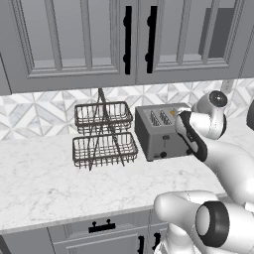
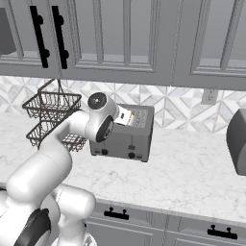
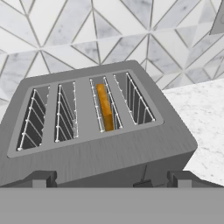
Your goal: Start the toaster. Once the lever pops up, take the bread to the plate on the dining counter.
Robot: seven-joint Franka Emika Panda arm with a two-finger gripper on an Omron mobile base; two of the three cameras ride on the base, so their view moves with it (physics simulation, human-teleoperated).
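Step in hand: waiting for toaster to pop up, already started. Tool hovers just above toaster's near edge, jaws wide, empty. Bread sunk in toaster slot. Lever on toaster's front face; it is already pushed down, next move calls for taking bread once it pops up.

Operator: Is any text, label, brand, number or sign showing legibly on any surface?

Technician: None is showing; no readable marking is appearing anywhere in the three views.
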